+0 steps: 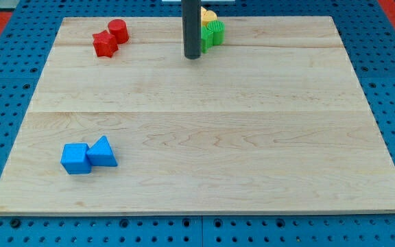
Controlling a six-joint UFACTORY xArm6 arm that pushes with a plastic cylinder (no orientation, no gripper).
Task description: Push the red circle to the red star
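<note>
The red circle [118, 31] sits near the view's top left of the wooden board, touching the red star [104, 44] just below and to its left. My tip [193, 56] is at the lower end of the dark rod near the top middle, well to the right of both red blocks. It stands right beside a green block [213, 33], at that block's left.
A yellow block [208, 16] lies just above the green block, partly hidden by the rod. A blue cube [75, 158] and a blue triangle [102, 152] touch each other at the bottom left. The board's [204, 130] edges border a blue pegboard.
</note>
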